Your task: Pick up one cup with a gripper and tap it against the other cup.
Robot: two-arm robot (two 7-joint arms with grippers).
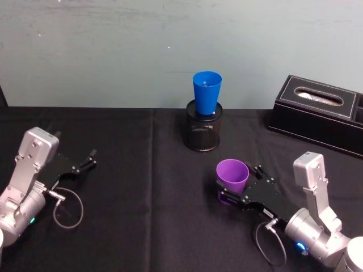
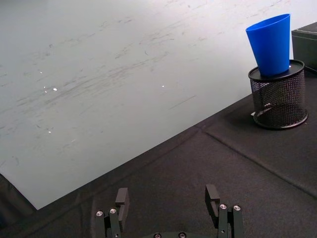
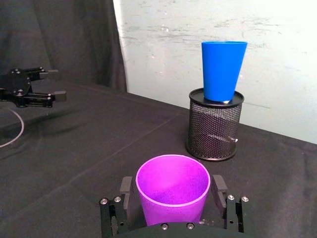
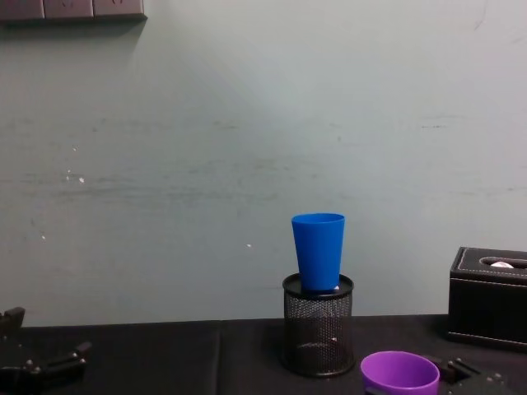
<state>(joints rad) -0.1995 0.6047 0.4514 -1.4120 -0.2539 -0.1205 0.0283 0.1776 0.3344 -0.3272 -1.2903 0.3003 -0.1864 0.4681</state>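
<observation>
Purple cup (image 3: pixel 172 193) sits upright near right, between my right gripper's (image 3: pixel 172 185) 2 spread fingers (image 3: pixel 218 187); blue cup (image 1: pixel 206 92) stands upright on the mesh holder (image 1: pixel 202 135), far centre.

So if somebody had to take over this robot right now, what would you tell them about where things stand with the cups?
Right hand: set around the purple cup at the table's front right. It does not grip the cup yet, and the cup is on the cloth.
Left hand: open, holding nothing, parked at the left side of the table.
Blue cup: upright on the black mesh holder at the back middle, well apart from the purple cup.
Done: the right hand is at the purple cup.
Left: lift the purple cup, carry it to the blue cup and tap them together.
</observation>
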